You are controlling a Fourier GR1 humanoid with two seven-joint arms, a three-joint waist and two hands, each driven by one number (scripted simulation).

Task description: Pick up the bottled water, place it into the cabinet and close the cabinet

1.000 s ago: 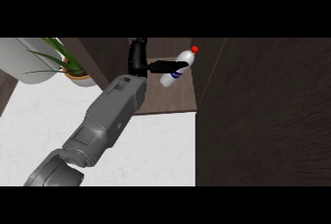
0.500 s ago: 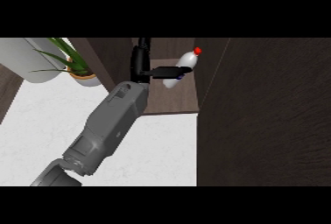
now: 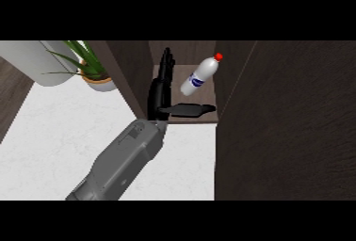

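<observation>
- Head view: we see a single grey forearm [image 3: 122,160] rising from the lower left of the frame to the cabinet [image 3: 288,117] at upper centre. From the frame alone we cannot be sure which arm it is; we take it for the left hand [image 3: 161,92], since it is the one working at the bottle.
- What has just changed: a second ago the bottled water [image 3: 201,75] sat against the hand, between thumb and fingers. Now it stands free on the cabinet shelf [image 3: 198,117], just to the right of the hand and apart from it.
- The hand is spread: fingers straight, pointing toward the top of the frame, thumb stuck out to the right below the bottle, clamped on nothing.
- We judge from this that the placing step is done; what is left is drawing the arm out and swinging the door shut. The dark panel filling the right of the frame is probably that door, though we cannot tell for certain.
- The bottle's long axis runs from lower left to upper right, its red cap toward the upper right and its base toward the hand. It looks roughly upright on the shelf, leaning slightly in this steep view.
- A potted plant [image 3: 90,70] stands at upper left on the white table [image 3: 55,136], well apart from the action. The other hand is not in view.
</observation>
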